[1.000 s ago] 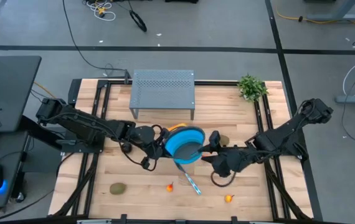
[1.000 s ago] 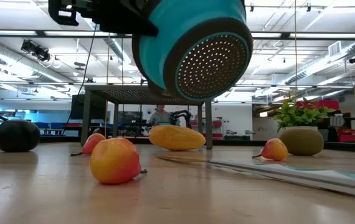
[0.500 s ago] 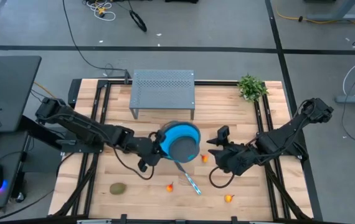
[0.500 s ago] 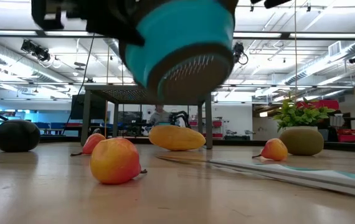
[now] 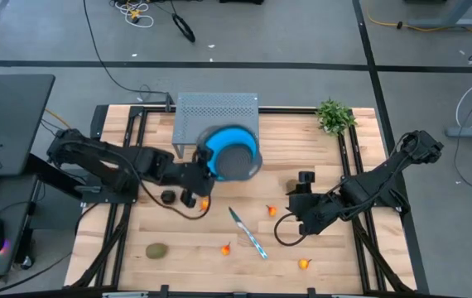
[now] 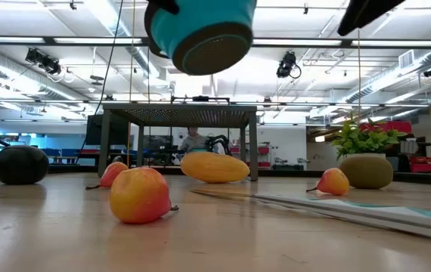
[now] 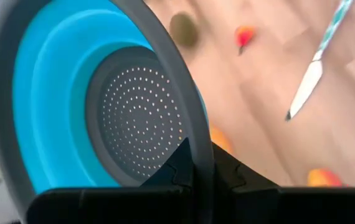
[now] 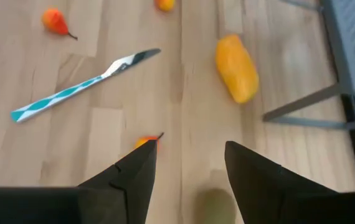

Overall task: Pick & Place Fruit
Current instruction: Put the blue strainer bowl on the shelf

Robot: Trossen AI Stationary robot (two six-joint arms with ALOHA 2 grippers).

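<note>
Fruit (image 6: 141,194) scattered loose on the slatted wood table (image 5: 335,257), none held. Nearest in low view: a smooth orange-red pear-shaped piece w/ short stem. Oblong yellow-orange piece (image 8: 236,68) lies near the rack leg, matte, rounded ends; in low view it sits in front of the rack. Brownish-green oval (image 5: 156,250) near front-left edge of table; second oval (image 5: 294,186) just beside right gripper. Dark ball (image 5: 169,197) close by left arm, dull finish. Tiny orange-red pieces: one at table centre (image 5: 272,210), one front (image 5: 226,247), one front-right (image 5: 305,264), each w/ thin stem; a fourth just below left gripper.

Knife (image 5: 248,233) lies flat among them, silver blade, teal-and-white patterned handle. No readable writing or labels anywhere.

Left gripper (image 7: 193,177): fingers closed tight on dark rim of a colander (image 5: 231,153). Colander is blue, soft-looking stepped wall, grey perforated base; held off the table, tilted, in front of the grey perforated metal rack (image 5: 216,116) at table's rear. Left arm stretched from left edge toward centre, raised well above the table, gripper angled down.

Right gripper (image 5: 301,192): fingers parted, gripping nothing, hovering over bare wood, one tiny orange-red piece (image 8: 145,141) at a fingertip in wrist view, not clear if touching. Right arm reaches in from right edge, elbow raised, wrist pointing toward centre.

Green leafy plant (image 5: 334,115) at rear right corner.
</note>
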